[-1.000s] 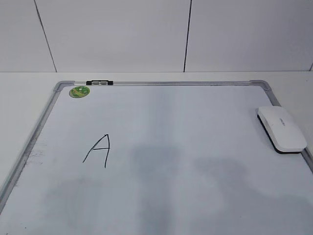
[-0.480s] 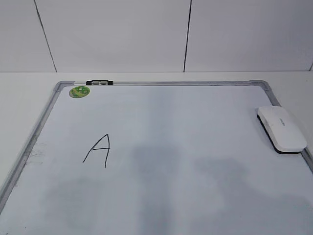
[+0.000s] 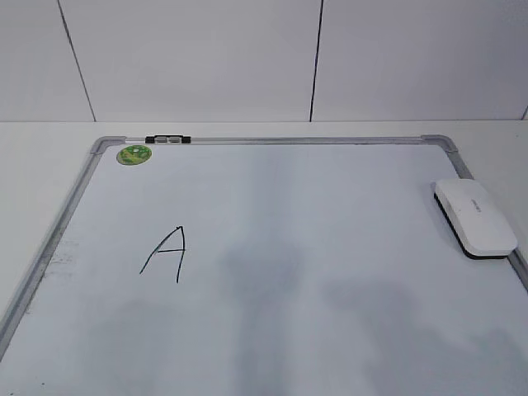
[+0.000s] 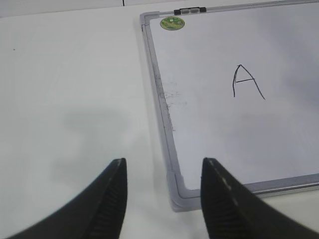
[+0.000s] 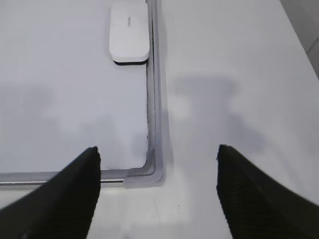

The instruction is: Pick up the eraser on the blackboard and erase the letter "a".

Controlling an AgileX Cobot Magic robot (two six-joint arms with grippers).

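Observation:
The white eraser [image 3: 476,216] lies on the blackboard [image 3: 289,141] against its right frame; it also shows at the top of the right wrist view [image 5: 129,32]. An angular capital "A" [image 3: 167,252] is drawn left of the board's middle and shows in the left wrist view [image 4: 246,80]. No lowercase "a" is in view. My left gripper [image 4: 163,162] is open and empty above the board's near left corner [image 4: 179,191]. My right gripper [image 5: 158,148] is open and empty above the near right corner [image 5: 149,174], well short of the eraser. Neither gripper shows in the exterior view.
A green round sticker [image 3: 134,153] sits at the board's far left corner beside a black clip [image 3: 167,139] on the top frame. White table [image 4: 75,99] surrounds the board. A white panelled wall [image 3: 198,58] stands behind.
Faint shadows on the lower part of the board have shifted slightly. The eraser, the "A" and the board have not moved.

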